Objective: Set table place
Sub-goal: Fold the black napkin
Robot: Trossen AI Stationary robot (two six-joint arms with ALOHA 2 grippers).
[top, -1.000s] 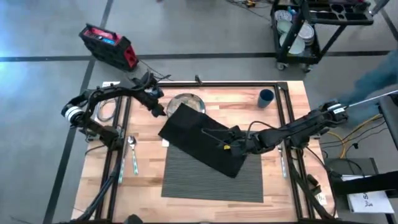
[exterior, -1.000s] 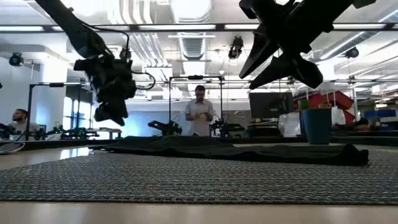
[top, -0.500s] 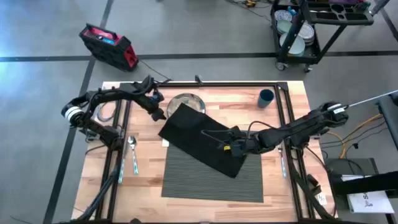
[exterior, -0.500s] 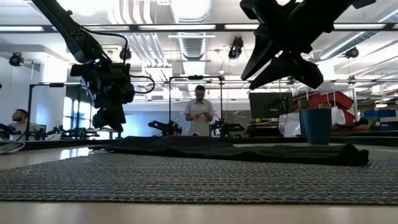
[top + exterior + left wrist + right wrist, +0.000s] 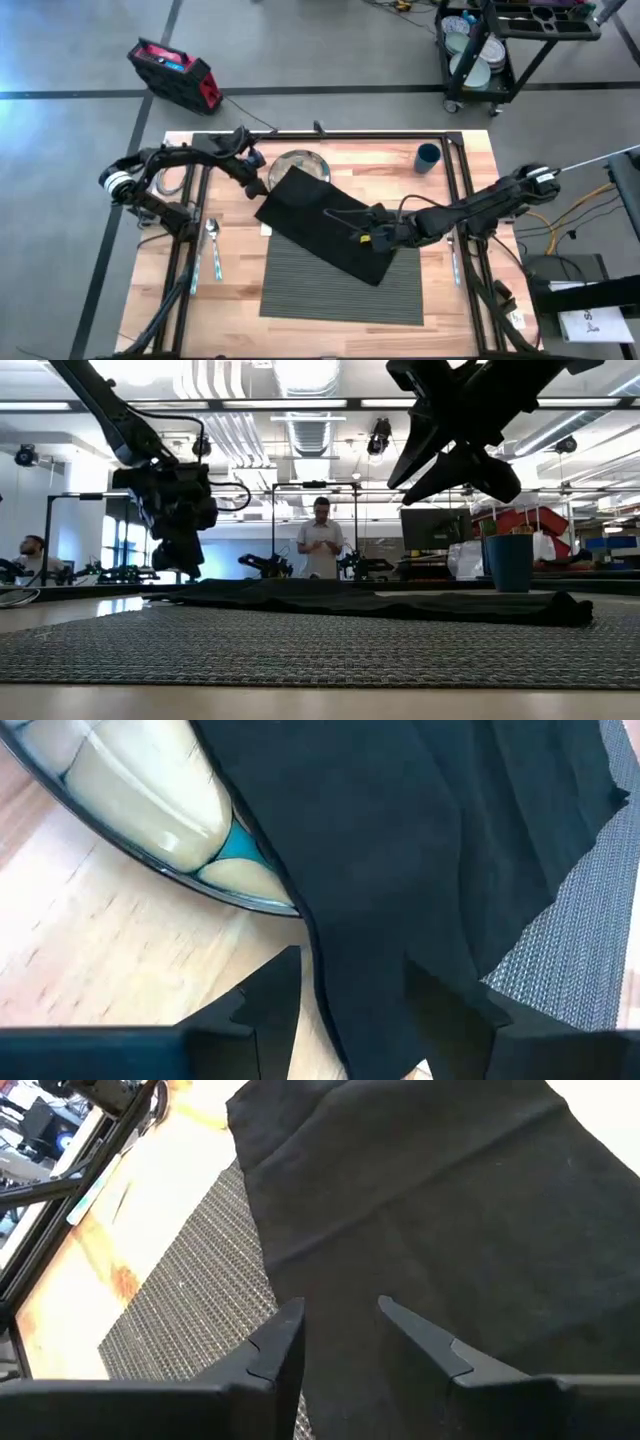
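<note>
High view: left gripper (image 5: pixel 252 186) has dropped from above the round silver plate (image 5: pixel 297 166) to the plain black cloth napkin (image 5: pixel 330 224) corner, a likely prelude to a grasp; right gripper (image 5: pixel 370 237) waits over the cloth, which half-covers the ribbed dark grey placemat (image 5: pixel 340 280) on the butcher-block wooden table (image 5: pixel 455 300). Low view: a person (image 5: pixel 321 538) stands in the lab beyond. Wrist views: both jaw pairs part-open, holding nothing.

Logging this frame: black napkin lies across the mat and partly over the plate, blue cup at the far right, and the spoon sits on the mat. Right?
Not quite: the spoon lies on the bare table, left of the mat, as the high view shows. The napkin does cover part of the mat and the plate, and the cup stands far right.
</note>
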